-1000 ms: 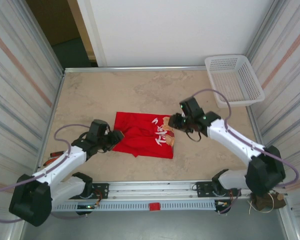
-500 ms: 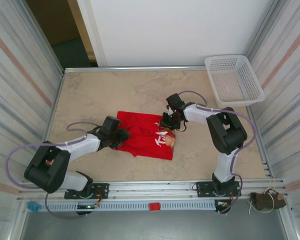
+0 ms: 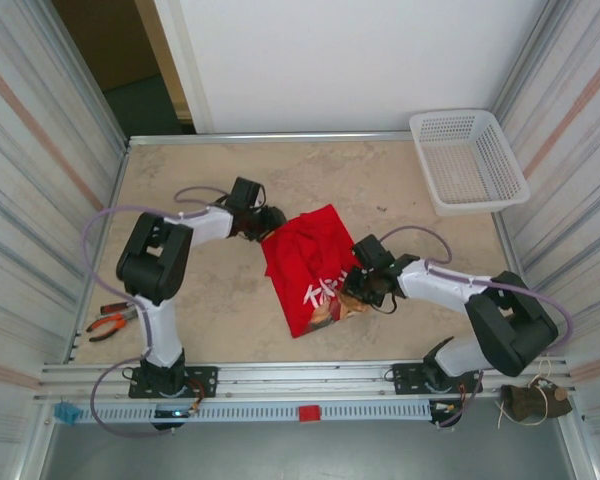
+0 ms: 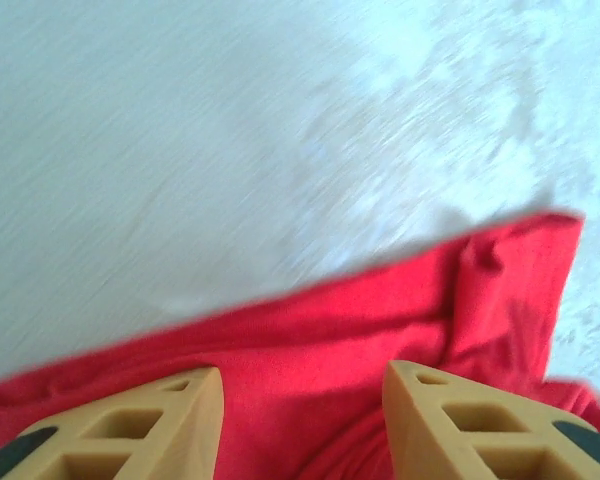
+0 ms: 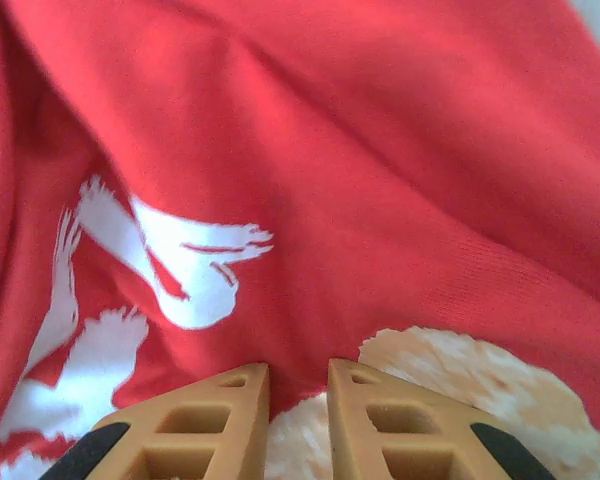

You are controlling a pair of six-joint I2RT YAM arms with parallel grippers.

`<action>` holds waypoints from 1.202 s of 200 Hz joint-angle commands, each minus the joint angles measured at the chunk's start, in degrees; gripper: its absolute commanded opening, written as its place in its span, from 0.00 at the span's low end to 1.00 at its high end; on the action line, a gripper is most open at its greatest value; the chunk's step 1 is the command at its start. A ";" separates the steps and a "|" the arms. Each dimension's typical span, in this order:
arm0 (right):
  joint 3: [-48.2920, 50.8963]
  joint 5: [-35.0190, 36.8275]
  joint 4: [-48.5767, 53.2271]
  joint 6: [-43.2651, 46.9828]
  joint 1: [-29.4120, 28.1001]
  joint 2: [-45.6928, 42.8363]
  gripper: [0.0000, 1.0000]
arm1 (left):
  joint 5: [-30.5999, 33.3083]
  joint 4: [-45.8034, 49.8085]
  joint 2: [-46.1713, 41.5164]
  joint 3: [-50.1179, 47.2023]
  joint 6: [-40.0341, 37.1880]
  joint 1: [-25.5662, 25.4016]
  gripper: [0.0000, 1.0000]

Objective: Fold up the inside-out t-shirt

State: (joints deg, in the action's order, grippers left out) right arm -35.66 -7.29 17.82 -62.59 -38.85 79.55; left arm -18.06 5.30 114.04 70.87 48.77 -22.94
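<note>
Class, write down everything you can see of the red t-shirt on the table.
The t-shirt is bright red soft cloth, crumpled and lying askew on the beige table. A white and yellowish print shows near its front edge. The left gripper straddles its far left corner, fingers apart; the right gripper is part open over the print.

I see a beige, mottled tabletop. Ribbed, striped panels box it in: left wall, right wall. Far side is a plain white wall, with a dark doorway far left. White mesh basket in the far right corner. Orange-handled pliers near left. Aluminium rail runs along the near edge. Light is flat and even.
</note>
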 commanded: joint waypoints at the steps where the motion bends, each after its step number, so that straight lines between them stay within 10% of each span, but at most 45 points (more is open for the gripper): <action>1: -1.13 4.50 5.44 -5.91 -2.70 -3.85 0.22 | -4.17 5.44 4.31 9.70 -8.76 1.80 0.47; 47: -16.76 6.35 15.48 16.16 6.72 -7.60 0.29 | -5.93 16.56 -2.21 17.40 -17.68 7.65 0.51; 88: -32.87 -0.19 17.19 34.59 13.90 7.80 0.49 | -6.79 22.67 -11.43 10.26 -20.48 4.35 0.51; 151: -39.66 -5.41 14.82 36.61 13.90 24.43 0.51 | -0.09 19.53 -10.51 1.05 -19.86 -5.89 0.49; 240: -41.97 -8.37 11.83 34.71 14.84 31.39 0.41 | 2.01 17.75 -2.85 4.74 -20.07 -6.33 0.47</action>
State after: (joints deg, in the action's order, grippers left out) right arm -75.90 -13.80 30.52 -27.83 -24.38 108.79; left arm -16.45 23.70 109.71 73.93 29.71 -29.54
